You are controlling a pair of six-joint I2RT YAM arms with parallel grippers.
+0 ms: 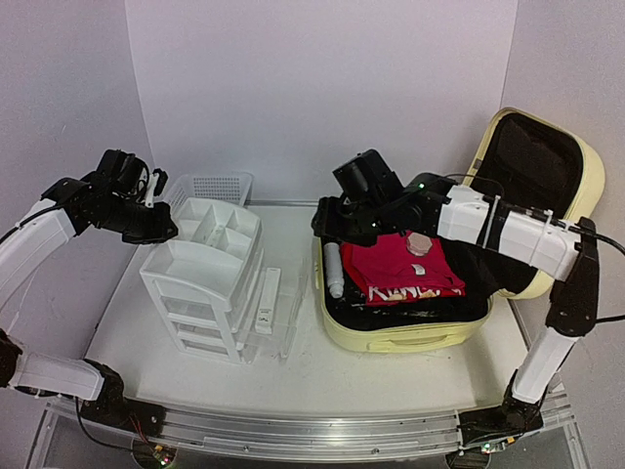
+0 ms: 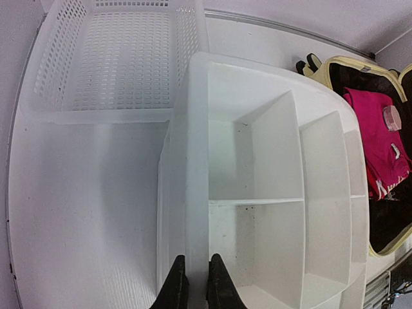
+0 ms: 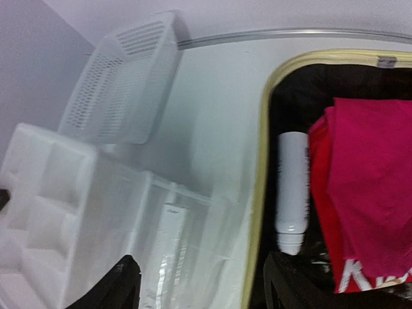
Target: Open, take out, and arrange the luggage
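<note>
Hovering our spread-jawed right gripper (image 3: 201,293) over the lid-up pale-yellow hard-shell suitcase (image 1: 391,338) at three o'clock, left gripper (image 2: 193,286) pinched on the white drawer organizer's rim, we risk snagging the folded pink shirt (image 3: 367,193) beside the white plastic bottle (image 3: 293,187).

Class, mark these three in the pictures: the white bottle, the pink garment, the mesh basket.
white bottle (image 3: 293,183), right wrist view, middle of its body.
pink garment (image 1: 400,266), top view, centre of the folded cloth.
mesh basket (image 2: 122,61), left wrist view, its bare perforated floor.
</note>
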